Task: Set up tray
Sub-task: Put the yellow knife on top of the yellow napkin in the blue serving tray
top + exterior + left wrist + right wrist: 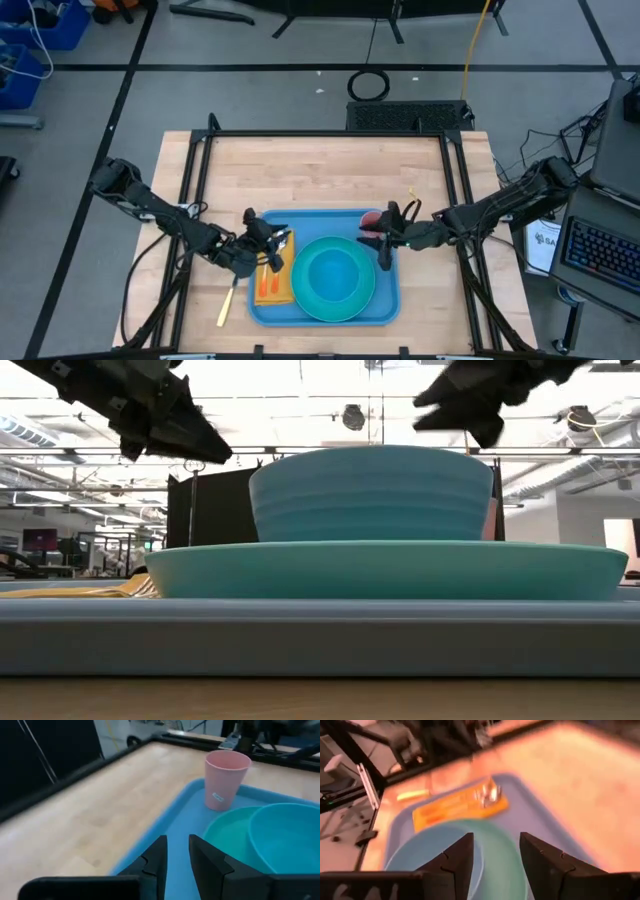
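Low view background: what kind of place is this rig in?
Probably a robotics lab or open workshop, not a kitchen. Exposed ceiling ducts and beams run overhead, the wooden table sits in a black metal frame, and a keyboard and blue bins stand beside it on a taped floor.

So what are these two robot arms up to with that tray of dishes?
They are laying out a meal tray. The blue tray already carries a turquoise plate with a bowl on it, a pink cup at a far corner and an orange napkin with cutlery. The left gripper hovers over the napkin side and the right gripper beside the cup. Both are empty. A yellow utensil lies on the table beside the tray.
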Available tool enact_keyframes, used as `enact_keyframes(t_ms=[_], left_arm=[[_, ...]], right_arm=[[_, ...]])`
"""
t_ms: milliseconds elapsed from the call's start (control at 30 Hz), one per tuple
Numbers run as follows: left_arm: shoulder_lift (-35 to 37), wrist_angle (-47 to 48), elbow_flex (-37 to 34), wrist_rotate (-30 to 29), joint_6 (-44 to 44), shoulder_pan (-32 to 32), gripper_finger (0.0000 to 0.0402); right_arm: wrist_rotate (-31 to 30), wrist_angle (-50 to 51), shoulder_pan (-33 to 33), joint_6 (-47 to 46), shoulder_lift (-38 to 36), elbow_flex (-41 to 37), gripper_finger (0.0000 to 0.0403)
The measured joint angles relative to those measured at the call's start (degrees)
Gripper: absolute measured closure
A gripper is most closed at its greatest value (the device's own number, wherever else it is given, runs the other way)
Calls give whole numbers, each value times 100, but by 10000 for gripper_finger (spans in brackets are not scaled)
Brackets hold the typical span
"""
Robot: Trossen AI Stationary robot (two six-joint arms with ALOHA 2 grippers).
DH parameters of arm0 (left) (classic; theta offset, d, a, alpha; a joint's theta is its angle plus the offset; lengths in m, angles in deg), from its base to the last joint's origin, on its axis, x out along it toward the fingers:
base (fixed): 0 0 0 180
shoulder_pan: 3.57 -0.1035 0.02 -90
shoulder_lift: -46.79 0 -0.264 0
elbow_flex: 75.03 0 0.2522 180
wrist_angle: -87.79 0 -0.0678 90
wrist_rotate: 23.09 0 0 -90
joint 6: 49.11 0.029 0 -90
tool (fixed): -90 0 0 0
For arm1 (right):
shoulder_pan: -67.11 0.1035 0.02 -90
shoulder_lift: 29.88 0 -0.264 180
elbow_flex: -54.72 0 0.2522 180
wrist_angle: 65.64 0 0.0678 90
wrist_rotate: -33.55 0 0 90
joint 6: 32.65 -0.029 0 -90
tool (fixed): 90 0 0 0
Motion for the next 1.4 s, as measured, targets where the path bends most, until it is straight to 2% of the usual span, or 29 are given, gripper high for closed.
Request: enact_keyframes(t_ms=[133, 267, 400, 500, 733, 1200, 1400], left_arm=[[13, 373, 0, 597, -836, 20, 316], [26, 1038, 0, 1412, -2056, 42, 316], [26, 1614, 0, 1914, -3246, 200, 316], [26, 1929, 0, 2168, -3831, 391, 316], [26, 2429, 0, 2317, -4909, 938, 316], [26, 2985, 0, 3535, -6737, 1768, 316], [26, 3139, 0, 3827, -7435, 2129, 316]], right_arm=[[-329, -594, -75, 1077, -2, 0, 250], [-376, -1105, -234, 1939, -4, 0, 250], [-371, -1482, -461, 2513, -4, 0, 250], [-368, -1796, -606, 2802, -4, 0, 250], [-357, -2305, -933, 3194, -4, 0, 250], [-334, -2519, -1316, 3403, -4, 0, 250], [-153, -2624, -1372, 3476, -4, 0, 250]])
